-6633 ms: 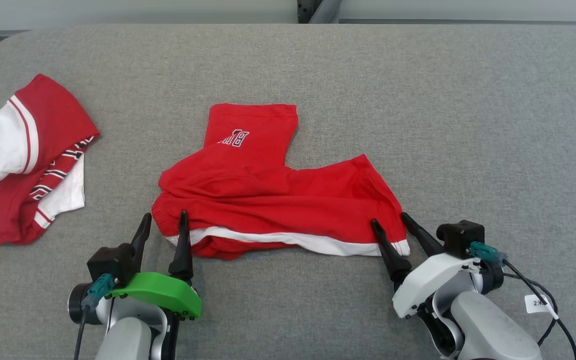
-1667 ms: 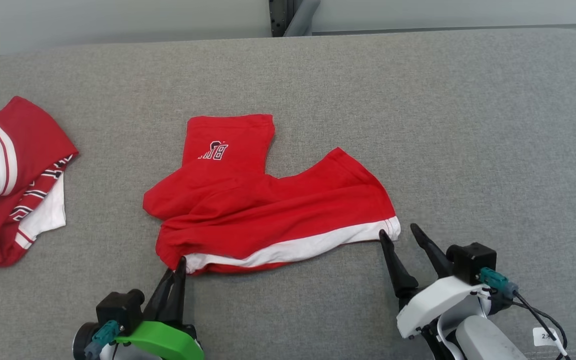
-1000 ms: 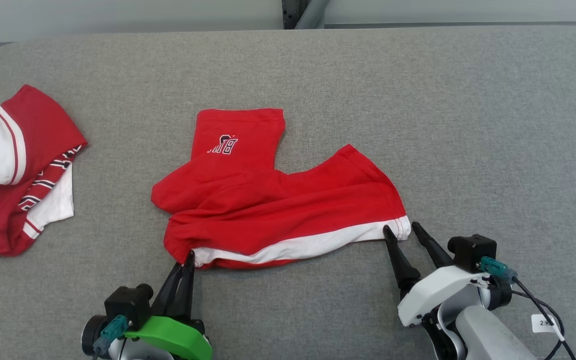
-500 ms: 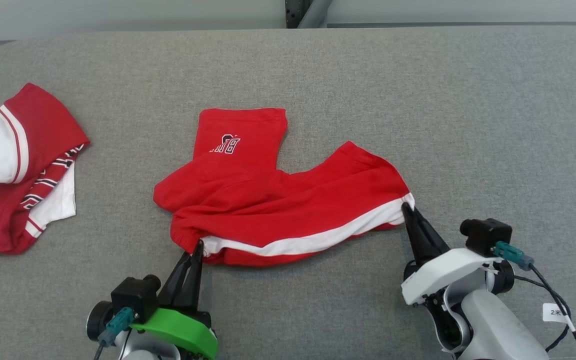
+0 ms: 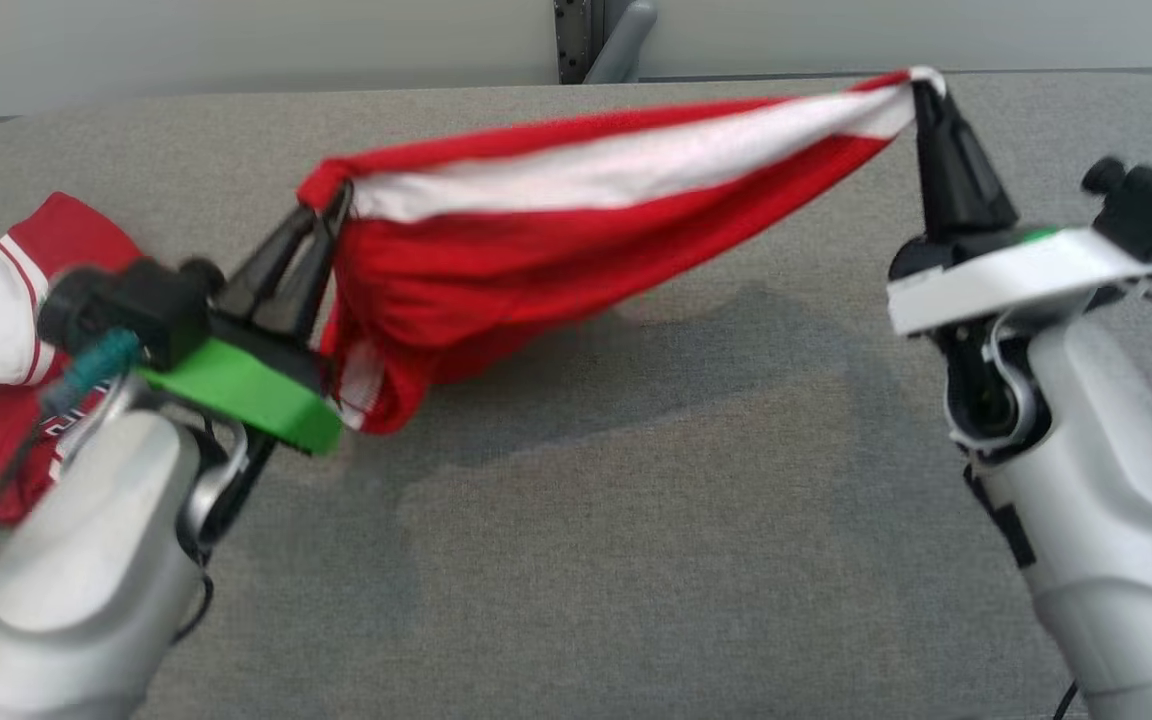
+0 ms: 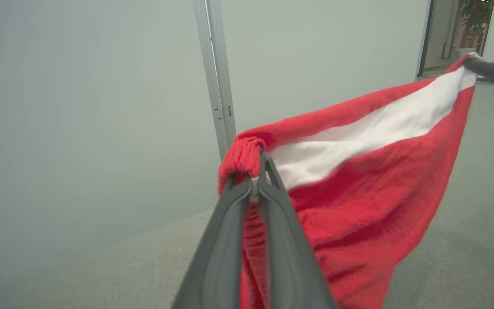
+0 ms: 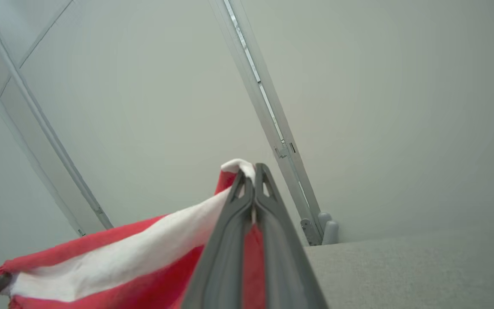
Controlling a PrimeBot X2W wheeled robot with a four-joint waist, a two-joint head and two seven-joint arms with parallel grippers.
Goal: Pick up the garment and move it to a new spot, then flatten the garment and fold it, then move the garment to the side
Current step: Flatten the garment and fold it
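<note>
Two ends of red, white-banded garment [image 5: 536, 265] clamped taut: left gripper [image 5: 329, 198], right gripper [image 5: 922, 90]; middle sags.

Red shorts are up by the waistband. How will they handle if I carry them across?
Likely floppy: the red shorts sag below the taut white band between left gripper and right gripper. Probably light, since two fingertip pinches carry them. The hanging bulk may swing.

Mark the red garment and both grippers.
red garment [image 5: 536, 265], head view, red cloth under the white band.
left gripper [image 5: 334, 197], head view, fingertips at the garment's corner.
right gripper [image 5: 923, 92], head view, fingertips at the opposite corner.
</note>
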